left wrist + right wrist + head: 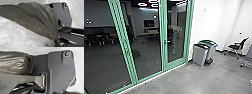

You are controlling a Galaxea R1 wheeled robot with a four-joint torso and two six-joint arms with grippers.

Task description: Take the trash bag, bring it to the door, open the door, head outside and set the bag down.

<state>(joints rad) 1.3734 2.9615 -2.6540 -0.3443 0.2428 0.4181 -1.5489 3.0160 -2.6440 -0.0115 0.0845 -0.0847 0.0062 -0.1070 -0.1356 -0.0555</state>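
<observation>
The bag [31, 17], gathered at one end beside the robot's base [58, 72], is apparently picked up; either gripper's state cannot be told. The door [176, 64] stands closed; opening, exit and set-down remain.

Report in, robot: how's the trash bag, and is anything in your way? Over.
Grip: can't tell, either arm. Trash bag: close to both wrist cameras. Door: looks shut; two bins beside it, not in front.
</observation>
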